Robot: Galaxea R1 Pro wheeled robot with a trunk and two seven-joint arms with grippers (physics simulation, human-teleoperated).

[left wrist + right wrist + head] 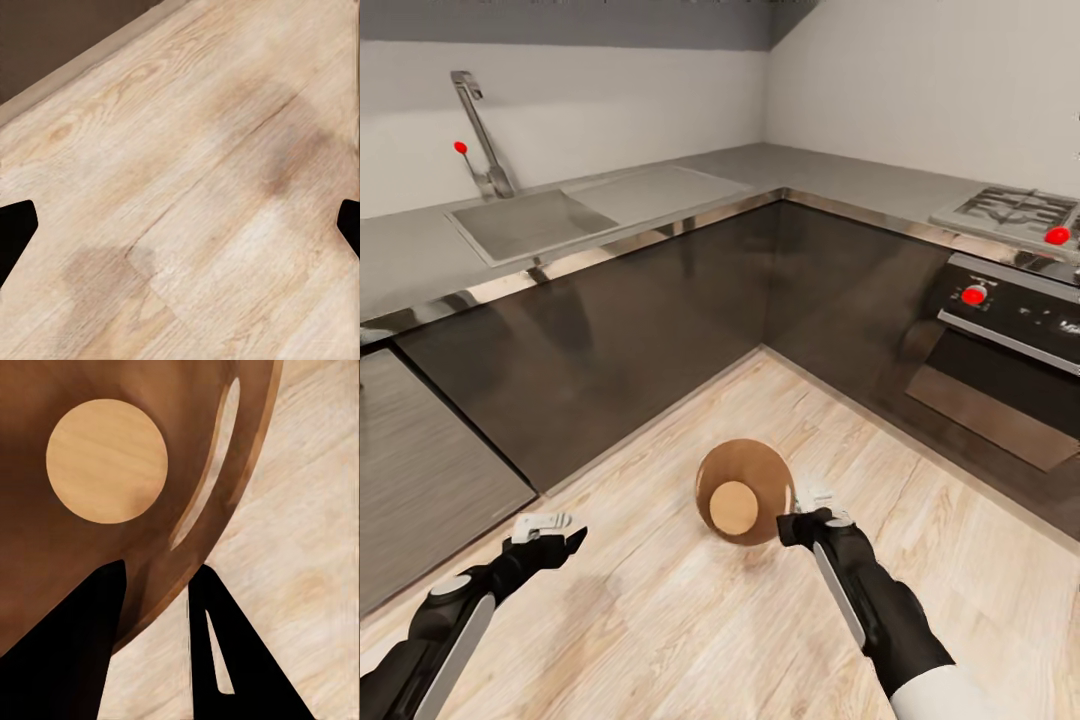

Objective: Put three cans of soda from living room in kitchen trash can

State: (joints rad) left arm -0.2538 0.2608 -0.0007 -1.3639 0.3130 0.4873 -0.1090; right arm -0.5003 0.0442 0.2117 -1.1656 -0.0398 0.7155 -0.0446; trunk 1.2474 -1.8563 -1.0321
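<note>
Both arms are clad in matte black casing, each inlaid with a long pale-grey strip. The left gripper (550,528) and right gripper (812,505) are black with small white fittings; a white segment is seen nearest the right arm's base.

I count one tash can (745,492), one sink (532,224), one faucet (482,135), one oven (1010,360), and my two end effectors: left (560,531), right (808,512).

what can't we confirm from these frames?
- Trash can: the right gripper is at its rim. Right wrist view shows fingers straddling the wall; contact unclear.
- Can interior: the pale bottom and the brown inner walls are visible.
- Left gripper: wrist view crops the fingers at the frame edges.
</note>
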